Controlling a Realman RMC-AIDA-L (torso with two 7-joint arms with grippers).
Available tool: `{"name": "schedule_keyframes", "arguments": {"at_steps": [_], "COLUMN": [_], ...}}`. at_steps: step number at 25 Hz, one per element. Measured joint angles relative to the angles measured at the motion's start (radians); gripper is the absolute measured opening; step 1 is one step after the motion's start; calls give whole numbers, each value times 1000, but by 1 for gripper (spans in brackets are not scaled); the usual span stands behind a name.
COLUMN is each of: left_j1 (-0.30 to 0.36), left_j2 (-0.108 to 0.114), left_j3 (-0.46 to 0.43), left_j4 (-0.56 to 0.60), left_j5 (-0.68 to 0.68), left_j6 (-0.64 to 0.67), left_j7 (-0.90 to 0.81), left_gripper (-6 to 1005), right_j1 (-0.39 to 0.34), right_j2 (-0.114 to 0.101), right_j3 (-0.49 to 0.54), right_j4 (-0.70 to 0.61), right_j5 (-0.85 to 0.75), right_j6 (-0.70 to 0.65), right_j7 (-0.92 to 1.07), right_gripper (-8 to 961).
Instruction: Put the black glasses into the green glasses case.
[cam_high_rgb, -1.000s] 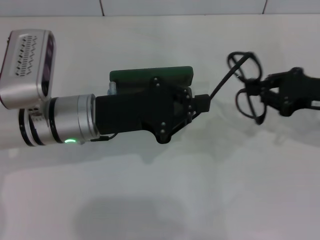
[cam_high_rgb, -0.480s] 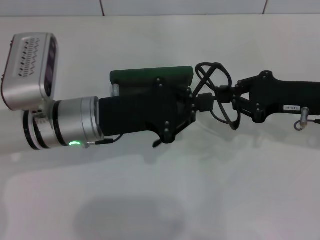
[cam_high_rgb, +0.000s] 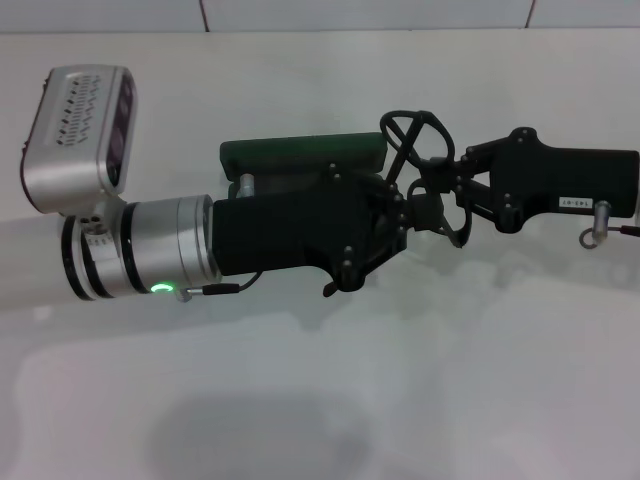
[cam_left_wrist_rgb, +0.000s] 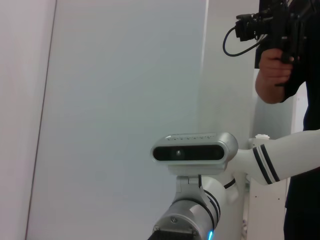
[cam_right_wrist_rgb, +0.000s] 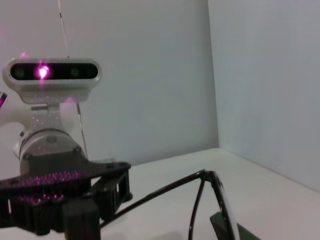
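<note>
Head view: right gripper holds black glasses beside green glasses case edge.

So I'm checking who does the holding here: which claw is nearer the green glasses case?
Left. The left claw sits over the green glasses case, covering its front. The right claw is off the case's right end, carrying the black glasses.

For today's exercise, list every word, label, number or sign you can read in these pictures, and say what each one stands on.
White label on the right arm's housing: dark characters, too small to read.
Green glasses case: no lettering shows on the visible edge.
Left arm's wrist: a green light only, no text.
Nothing else carries readable text.
</note>
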Motion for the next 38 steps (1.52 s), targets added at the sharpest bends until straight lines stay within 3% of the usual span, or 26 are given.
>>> {"name": "schedule_keyframes", "arguments": {"at_steps": [16, 27, 38], "left_j1": [-27, -36, -39], "left_j2": [-4, -6, -5], "left_j3": [-2, -2, 0], "left_j4": [-37, -39, -39], "left_j5": [-9, -10, -9], "left_j6": [-6, -16, -10], "left_j7": [-17, -29, -29], "left_gripper": [16, 17, 18], "right_j1": [32, 36, 36], "right_j2": [0, -1, -3], "right_j3": [-6, -102, -107], "right_j4": [-6, -13, -14], "right_j5": [49, 101, 106], "right_j6": [-65, -92, -106], "right_j7": [0, 0, -1], "right_gripper": [82, 82, 83]}}
